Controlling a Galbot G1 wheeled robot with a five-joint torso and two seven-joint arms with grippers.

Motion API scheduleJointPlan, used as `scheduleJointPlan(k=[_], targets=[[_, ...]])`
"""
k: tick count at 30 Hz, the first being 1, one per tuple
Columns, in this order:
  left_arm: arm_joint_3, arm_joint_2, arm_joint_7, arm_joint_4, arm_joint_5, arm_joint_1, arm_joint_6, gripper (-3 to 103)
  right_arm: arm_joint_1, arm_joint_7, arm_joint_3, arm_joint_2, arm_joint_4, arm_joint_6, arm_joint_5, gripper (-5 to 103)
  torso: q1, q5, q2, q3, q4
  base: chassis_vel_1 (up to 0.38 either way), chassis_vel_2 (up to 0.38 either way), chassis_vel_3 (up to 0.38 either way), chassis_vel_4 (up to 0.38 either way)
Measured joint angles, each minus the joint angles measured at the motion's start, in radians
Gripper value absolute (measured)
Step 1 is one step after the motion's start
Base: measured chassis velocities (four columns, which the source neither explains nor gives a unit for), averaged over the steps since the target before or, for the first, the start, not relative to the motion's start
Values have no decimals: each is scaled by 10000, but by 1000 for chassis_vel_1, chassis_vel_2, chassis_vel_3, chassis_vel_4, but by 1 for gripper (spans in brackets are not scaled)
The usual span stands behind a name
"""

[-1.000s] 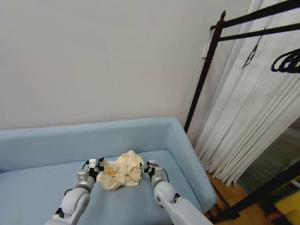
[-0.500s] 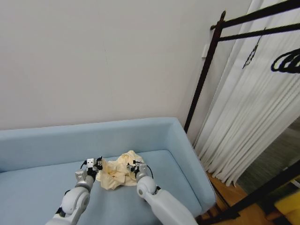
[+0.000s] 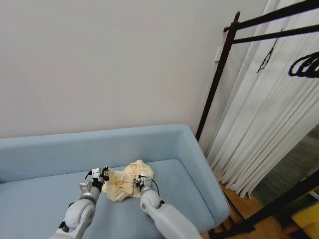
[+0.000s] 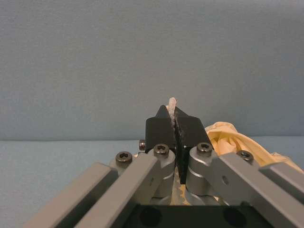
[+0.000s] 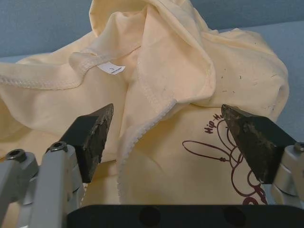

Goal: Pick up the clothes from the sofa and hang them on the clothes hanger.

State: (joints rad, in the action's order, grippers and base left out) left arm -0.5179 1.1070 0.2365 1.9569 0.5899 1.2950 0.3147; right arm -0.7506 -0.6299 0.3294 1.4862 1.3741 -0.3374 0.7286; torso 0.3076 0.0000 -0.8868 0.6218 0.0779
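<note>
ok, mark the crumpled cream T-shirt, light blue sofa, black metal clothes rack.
cream T-shirt [image 5: 159, 92]: right wrist view, collar fold.
blue sofa [image 3: 60, 159]: head view, backrest.
black clothes rack [image 3: 215, 84]: head view, upright post.

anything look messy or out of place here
Only the cream shirt: it lies crumpled in a heap on the blue sofa, not spread flat, neck label showing. The left tool is shut on its edge; the right tool sits open over it.

Just a light blue sofa [image 3: 35, 204] here, with a crumpled pale yellow shirt [image 3: 122, 181] lying on its seat, toward the right end.
</note>
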Motion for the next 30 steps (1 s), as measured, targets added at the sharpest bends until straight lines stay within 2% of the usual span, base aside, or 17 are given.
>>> scheduleJointPlan(k=[4,5,9,12,18,20,23,26,28,29,30], targets=[[18,24,3,29,10,-1,18,1,3,127,-69,33,-111,7,-65,71,0,0,0,0,0,0,0,0,0],[29,49,4,44,11,-4,23,1,24,204,-98,82,-226,16,-120,62,0,0,0,0,0,0,0,0,0],[41,83,4,70,11,-5,33,1,64,320,-141,202,-411,38,-214,59,0,0,-1,0,0,0,0,0,0],[47,94,4,104,15,-10,52,1,123,451,-162,400,-675,58,-286,49,0,0,-1,0,-1,0,0,0,0],[46,76,5,171,33,-14,61,1,177,591,-213,539,-940,138,-421,47,0,0,-1,0,-1,0,0,0,0],[45,65,5,210,36,-9,64,1,186,645,-249,554,-1014,199,-505,37,0,0,-2,0,0,0,0,0,0],[45,61,5,260,37,6,65,1,186,693,-265,526,-1022,239,-576,32,0,0,-1,0,0,0,0,0,0],[45,38,5,319,40,26,75,1,180,709,-274,470,-988,254,-598,16,0,0,-1,0,1,0,0,0,0],[45,32,5,325,41,28,76,1,181,710,-275,468,-983,256,-599,16,0,0,-1,0,0,0,0,0,0],[45,7,5,340,44,36,81,1,180,714,-278,456,-963,260,-600,5,0,0,-1,0,0,0,0,0,0],[45,-11,5,347,45,47,83,1,179,716,-278,450,-947,264,-606,5,0,0,-1,0,0,0,0,0,0]])
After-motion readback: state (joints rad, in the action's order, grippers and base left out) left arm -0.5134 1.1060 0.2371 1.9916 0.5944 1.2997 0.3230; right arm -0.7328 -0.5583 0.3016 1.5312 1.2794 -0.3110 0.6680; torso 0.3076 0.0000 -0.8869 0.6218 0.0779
